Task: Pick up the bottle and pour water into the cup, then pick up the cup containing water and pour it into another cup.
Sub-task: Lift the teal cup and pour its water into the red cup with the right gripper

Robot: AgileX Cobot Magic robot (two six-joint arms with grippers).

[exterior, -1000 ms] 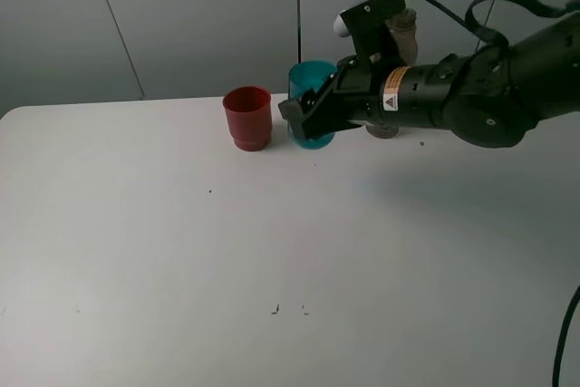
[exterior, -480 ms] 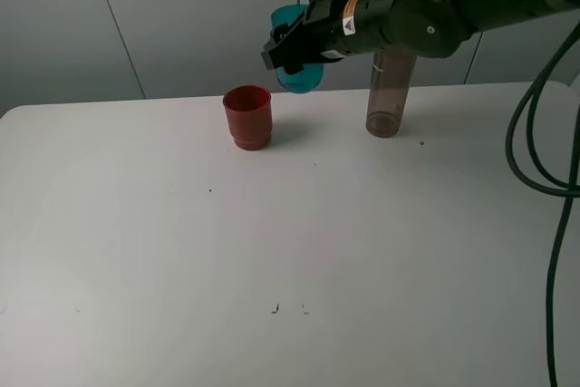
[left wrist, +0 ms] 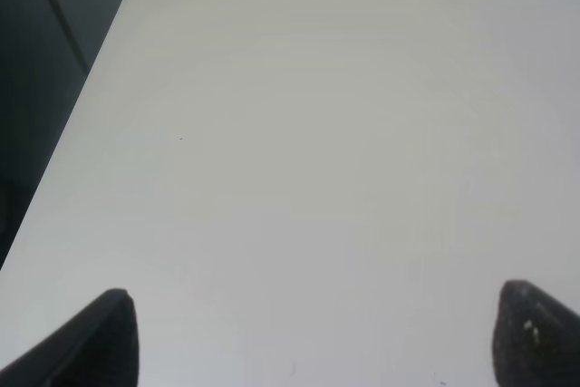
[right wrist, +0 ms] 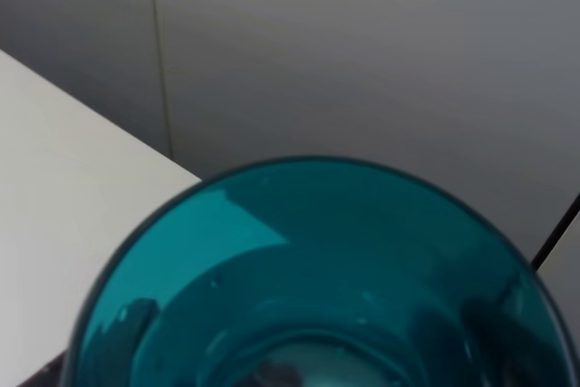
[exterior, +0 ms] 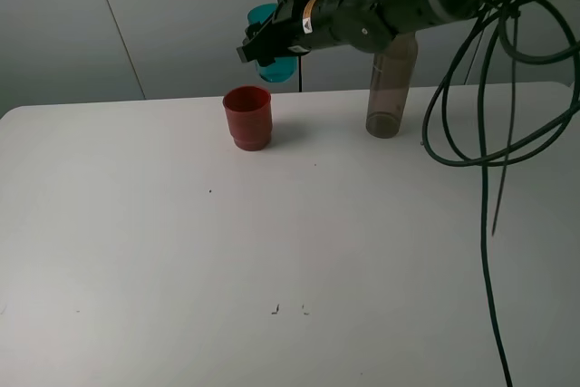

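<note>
Cup (exterior: 277, 69): teal, in the air above and just right of the red cup (exterior: 247, 117), clear of the table (exterior: 272, 251); its tilt is hard to judge.
Right gripper (exterior: 258, 47): clamped across the cup's side.
Left gripper (left wrist: 322, 337): jaws wide apart, empty, over bare table.
Bottle (exterior: 390, 88): upright on the table, well right of the red cup, its top hidden behind the arm.
Risk, spill: water likely lands on the table if tipping starts before the cup's lip is over the red mouth; one high view leaves that alignment unsure.
Risk, slip: smooth tapered wall may slide in the jaws once tipped.
Risk, knock: the arm and its cable (exterior: 489, 133) pass close to the bottle; a swing could topple it.
Surface: flat white matt tabletop with a few small dark specks.
Room: grey panelled wall (exterior: 181, 24) with dark seams behind.
</note>
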